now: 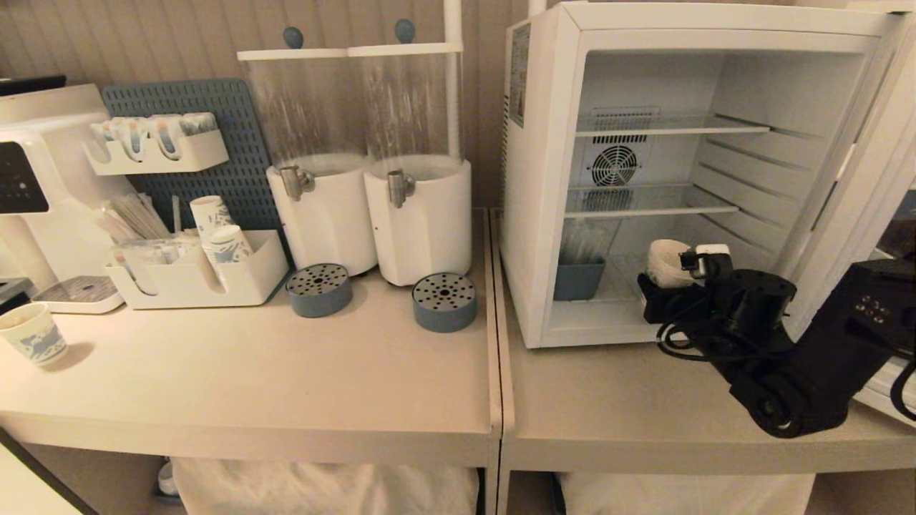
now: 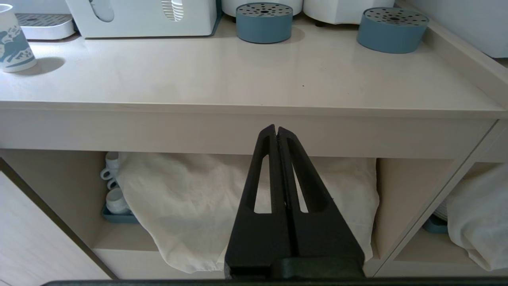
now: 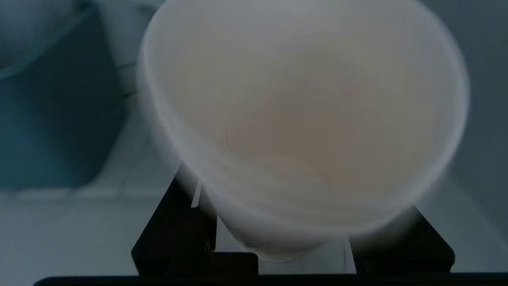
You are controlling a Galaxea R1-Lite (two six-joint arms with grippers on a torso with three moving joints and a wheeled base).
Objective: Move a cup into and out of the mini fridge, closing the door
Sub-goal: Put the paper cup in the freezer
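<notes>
While door [image 1: 862,179] stands open, right gripper [image 1: 676,275] clamps 1 cup [image 1: 667,262] inside mini fridge [image 1: 547,214]; left gripper [image 2: 276,133] closed, 2 drip trays [image 1: 318,290].

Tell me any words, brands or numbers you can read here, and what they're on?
No text here can be read.
Sticker on the fridge side: print too small to read.
Cup on the counter, also in the left wrist view: a blue picture pattern, no words.
Dark panel on the coffee machine: faint marks, unreadable.
</notes>
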